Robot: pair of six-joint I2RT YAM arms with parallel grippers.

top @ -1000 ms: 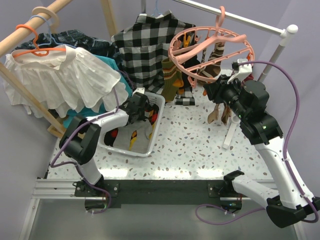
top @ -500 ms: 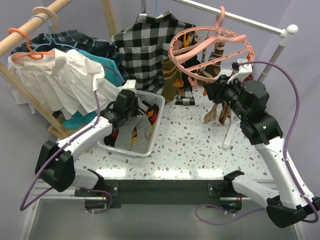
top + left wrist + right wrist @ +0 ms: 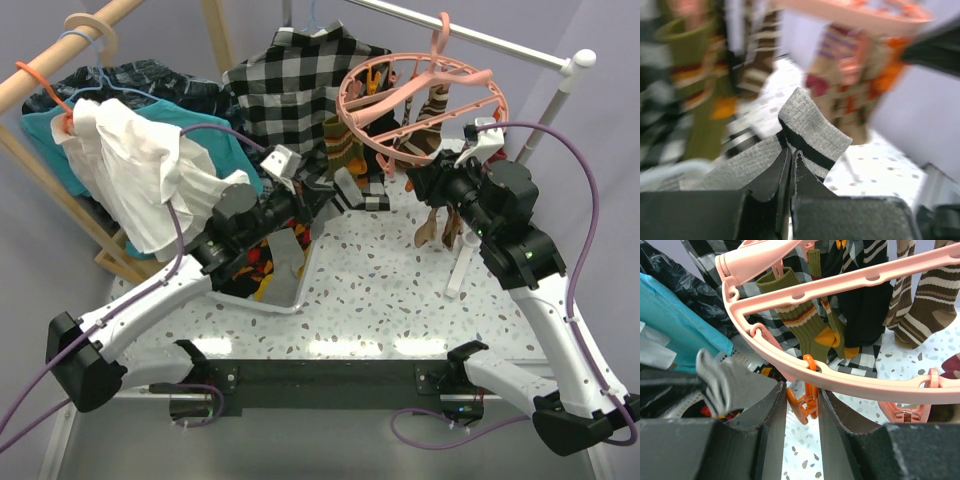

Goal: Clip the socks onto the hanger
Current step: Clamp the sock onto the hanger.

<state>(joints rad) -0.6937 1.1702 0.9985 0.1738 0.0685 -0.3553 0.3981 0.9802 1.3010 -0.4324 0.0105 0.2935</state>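
The salmon-pink hanger (image 3: 420, 90) hangs from the rail at the back right, with several socks clipped under it: an olive striped one (image 3: 805, 325), a brown striped one (image 3: 920, 305) and an argyle one (image 3: 850, 90). My left gripper (image 3: 318, 198) is shut on a grey sock with a black stripe (image 3: 812, 127), held up in the air just left of the hanger; the sock's tail hangs down toward the basket. My right gripper (image 3: 802, 390) sits under the ring's near rim (image 3: 865, 385), its jaws closed on an orange clip peg (image 3: 805, 405).
A white mesh basket (image 3: 285, 300) with more socks stands below the left arm. Behind hang a black-and-white checked shirt (image 3: 290, 90) and a white garment (image 3: 130, 170) on the wooden rack. A white rail post (image 3: 462, 265) stands by the right arm.
My left arm has risen out of the basket and swung right toward the hanger, carrying the grey sock. The white garment has bunched up to the right. The right arm has stayed put.
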